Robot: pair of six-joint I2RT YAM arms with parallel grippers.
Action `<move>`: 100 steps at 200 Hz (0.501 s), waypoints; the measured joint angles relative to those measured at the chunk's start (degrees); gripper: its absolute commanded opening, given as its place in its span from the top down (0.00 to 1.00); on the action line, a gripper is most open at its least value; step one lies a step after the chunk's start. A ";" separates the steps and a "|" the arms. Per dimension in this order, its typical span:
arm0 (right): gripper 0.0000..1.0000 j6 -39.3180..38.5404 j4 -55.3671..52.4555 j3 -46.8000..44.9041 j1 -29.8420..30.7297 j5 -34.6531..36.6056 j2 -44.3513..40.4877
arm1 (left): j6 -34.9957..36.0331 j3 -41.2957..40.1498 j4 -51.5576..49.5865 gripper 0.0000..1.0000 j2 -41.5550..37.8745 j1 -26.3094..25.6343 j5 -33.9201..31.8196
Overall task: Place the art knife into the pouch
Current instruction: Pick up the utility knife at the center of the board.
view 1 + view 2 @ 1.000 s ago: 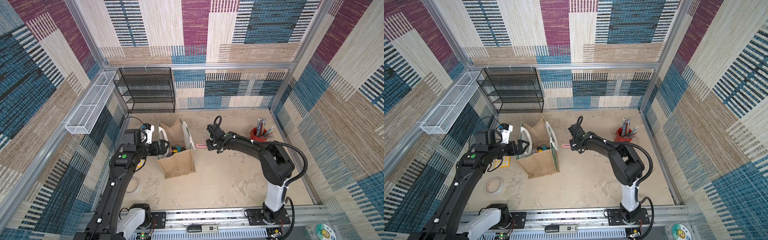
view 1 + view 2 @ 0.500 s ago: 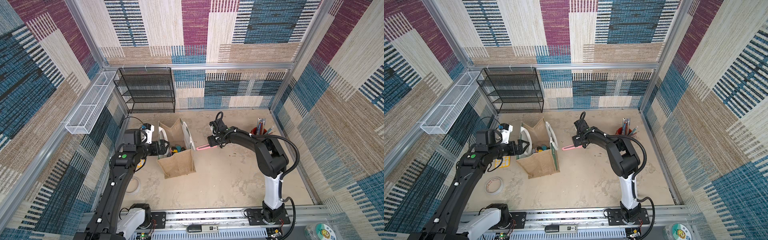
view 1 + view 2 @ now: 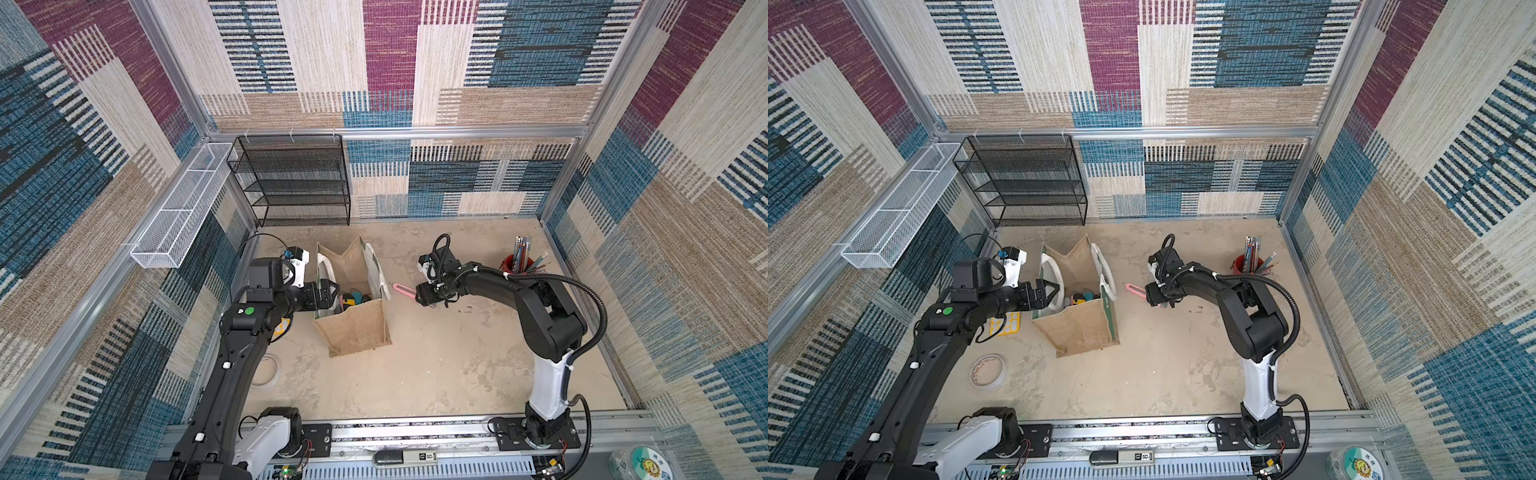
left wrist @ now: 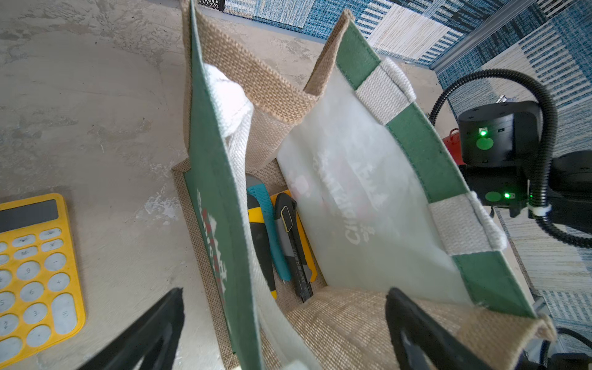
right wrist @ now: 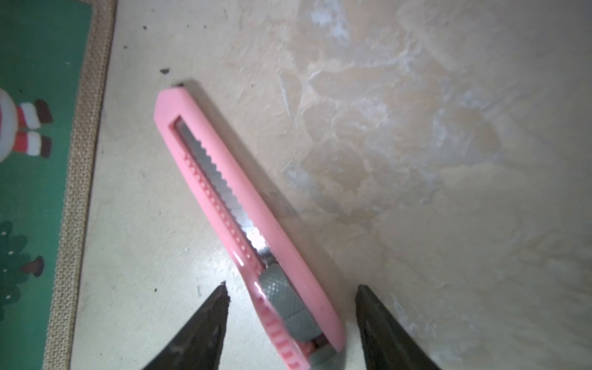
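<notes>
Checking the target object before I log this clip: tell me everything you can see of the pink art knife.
The pink art knife is a slim cutter with a pink plastic body. A long slot shows a metal strip and a toothed track, and there is a grey knurled slider near one end. It appears to lie flat on the table, close beside the pouch's green face but apart from it. The right gripper straddles the slider end, jaws open, not clamping it.
</notes>
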 measured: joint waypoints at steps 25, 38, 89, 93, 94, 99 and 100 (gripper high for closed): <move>0.42 0.04 0.24 -0.72 0.00 -0.48 -0.76 | 0.00 0.00 0.00 0.01 0.20 0.00 0.00; 0.49 0.33 0.17 -0.76 0.00 -0.33 -0.74 | 0.00 0.00 0.00 0.01 0.20 0.00 0.00; 0.50 1.73 0.59 -0.61 1.07 1.79 -0.07 | 0.00 0.00 0.00 0.01 0.22 0.00 0.00; 0.50 1.68 0.44 -0.81 1.22 2.10 -0.09 | 0.00 0.00 0.00 0.01 0.24 0.00 0.00; 0.50 1.64 0.46 -0.83 1.27 2.21 -0.09 | 0.00 0.00 0.00 0.01 0.24 0.00 0.00; 0.51 1.79 0.55 -0.98 1.42 2.58 -0.24 | 0.00 0.00 0.00 0.01 0.26 0.00 0.00; 0.50 1.79 0.55 -1.03 1.44 2.69 -0.28 | 0.00 0.00 0.00 0.01 0.26 0.00 0.00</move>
